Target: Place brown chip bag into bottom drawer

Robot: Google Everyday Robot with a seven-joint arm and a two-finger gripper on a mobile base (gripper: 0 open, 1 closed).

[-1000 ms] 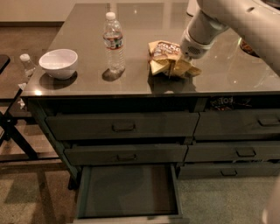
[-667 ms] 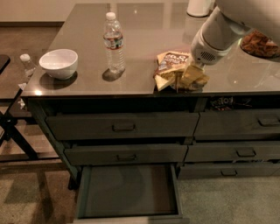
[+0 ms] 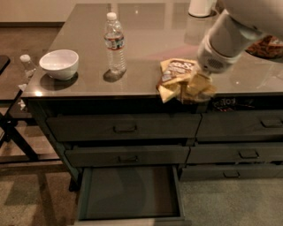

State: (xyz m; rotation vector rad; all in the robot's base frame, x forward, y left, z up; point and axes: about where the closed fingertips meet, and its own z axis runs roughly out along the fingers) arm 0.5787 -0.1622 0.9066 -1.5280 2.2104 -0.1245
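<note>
The brown chip bag [image 3: 177, 76] has a dark brown top with white lettering and pale yellow edges. It hangs at the front edge of the counter, just past the rim. My gripper [image 3: 194, 86] comes down from the upper right on a white arm and is shut on the bag's right side. The bottom drawer [image 3: 130, 214] of the left stack is pulled out below, with a flat dark floor and nothing in it. The bag is high above the drawer and slightly to its right.
A water bottle [image 3: 115, 43] and a white bowl [image 3: 59, 64] stand on the counter [image 3: 146, 26] to the left. A bowl of brown snacks [image 3: 267, 46] sits at the right edge behind the arm. A white cup [image 3: 201, 7] stands at the back. A small bottle [image 3: 27, 65] sits on a side stand at left.
My gripper has carried the chip bag toward the front of the counter and slightly right; it now hangs over the counter's front edge. The drawer stays open.
</note>
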